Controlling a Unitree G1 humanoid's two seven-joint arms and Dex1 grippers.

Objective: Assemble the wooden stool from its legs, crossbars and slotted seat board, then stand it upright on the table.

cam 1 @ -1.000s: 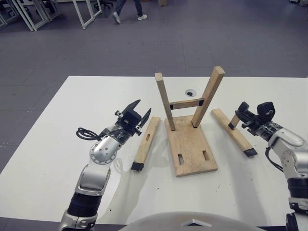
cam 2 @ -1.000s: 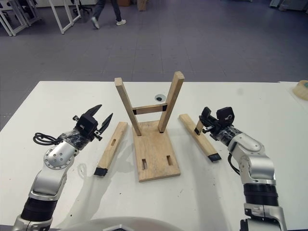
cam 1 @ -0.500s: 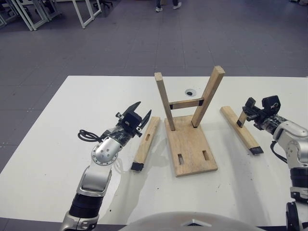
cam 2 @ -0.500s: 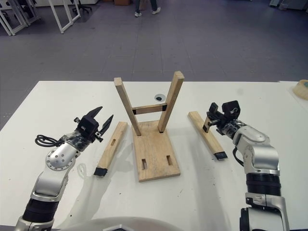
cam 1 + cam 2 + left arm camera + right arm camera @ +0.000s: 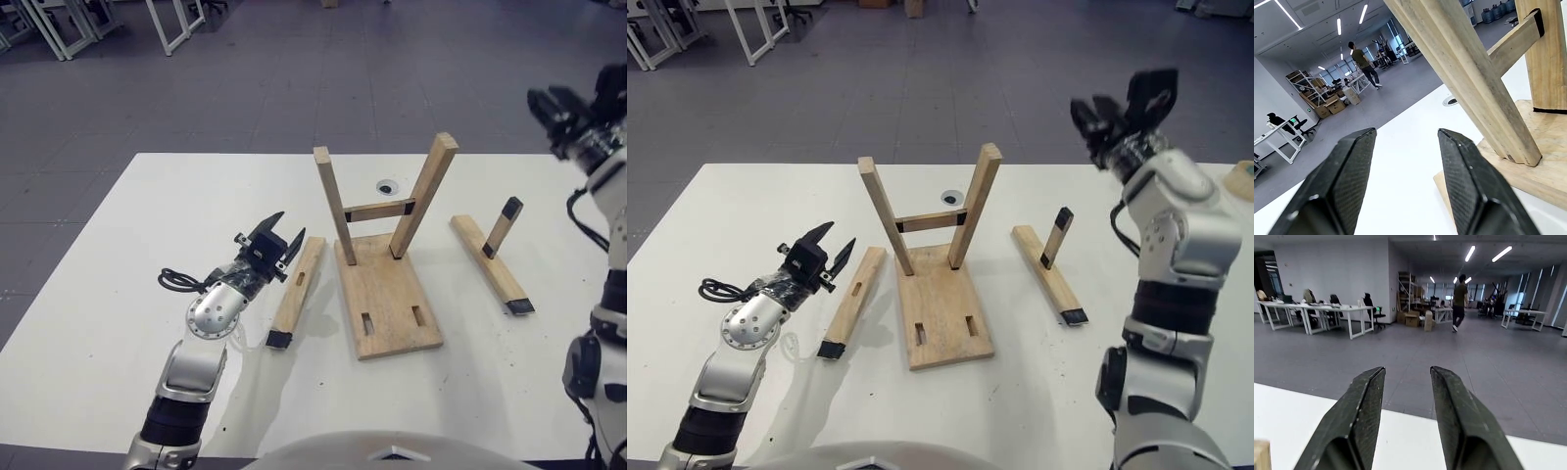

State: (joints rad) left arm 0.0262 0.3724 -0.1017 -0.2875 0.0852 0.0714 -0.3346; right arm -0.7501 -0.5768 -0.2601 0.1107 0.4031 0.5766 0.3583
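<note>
Table [image 5: 118, 294] with stool parts, some already joined.
Seat board [image 5: 387, 304] lies flat mid-table, two legs [image 5: 423, 194] standing in its far slots, joined by a crossbar [image 5: 377, 211]. A loose leg [image 5: 297, 289] lies just left of the board; another leg [image 5: 487, 262] lies to its right, a short crossbar [image 5: 500, 227] sticking up from it. Left gripper [image 5: 284, 228] hovers beside the loose leg, jaws apart; right gripper [image 5: 1120, 95] is raised high, jaws apart, empty.

The right hand [image 5: 1122, 98] has released the crossbar [image 5: 1053, 238] and risen high above the table.
</note>
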